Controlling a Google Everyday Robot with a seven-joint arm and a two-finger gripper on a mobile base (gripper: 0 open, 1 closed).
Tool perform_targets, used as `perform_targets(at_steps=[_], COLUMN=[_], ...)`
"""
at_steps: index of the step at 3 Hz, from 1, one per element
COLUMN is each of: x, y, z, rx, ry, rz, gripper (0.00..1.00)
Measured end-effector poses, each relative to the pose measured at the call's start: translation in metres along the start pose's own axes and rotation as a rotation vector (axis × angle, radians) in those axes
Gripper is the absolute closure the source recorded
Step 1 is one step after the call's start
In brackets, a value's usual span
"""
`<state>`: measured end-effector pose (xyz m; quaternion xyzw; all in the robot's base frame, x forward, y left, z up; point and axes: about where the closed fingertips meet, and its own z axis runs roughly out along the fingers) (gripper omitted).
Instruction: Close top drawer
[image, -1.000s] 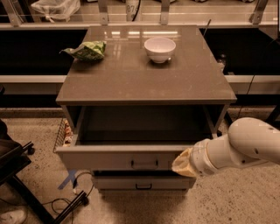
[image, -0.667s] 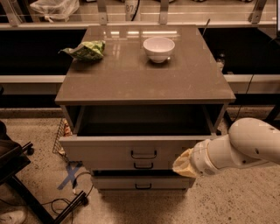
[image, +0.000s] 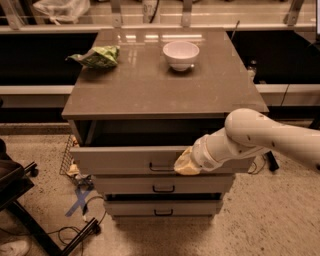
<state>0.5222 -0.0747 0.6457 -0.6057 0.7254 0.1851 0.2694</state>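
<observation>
The top drawer (image: 125, 159) is the uppermost of three grey fronts and stands a little way out of the cabinet, its inside dark under the countertop. Its small dark loop handle (image: 161, 167) sits at the centre of the front. My gripper (image: 184, 165) is at the end of the white arm that comes in from the right. It rests against the drawer front just right of the handle, wrapped in a pale yellowish cover.
On the grey countertop (image: 150, 85) stand a white bowl (image: 180, 54) and a green crumpled bag (image: 96, 56). Two lower drawers (image: 162, 188) are shut. A dark chair base (image: 30, 220), cables and blue floor tape (image: 79, 200) lie at the left.
The top drawer has slid inward by a good part of its travel. My arm and gripper have moved forward with its front.
</observation>
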Motion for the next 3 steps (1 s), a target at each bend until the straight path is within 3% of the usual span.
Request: perform_targets(at_steps=[1,2,3], x=[0.0,-0.017,-0.017], y=[0.001,-0.037,-0.037], z=[0.0,0.026,0.026], rx=[0.0,-0.018,-0.018], ry=[0.0,-0.051,-0.051], rz=[0.0,0.005,0.005], gripper=[1.0,1.0,1.0])
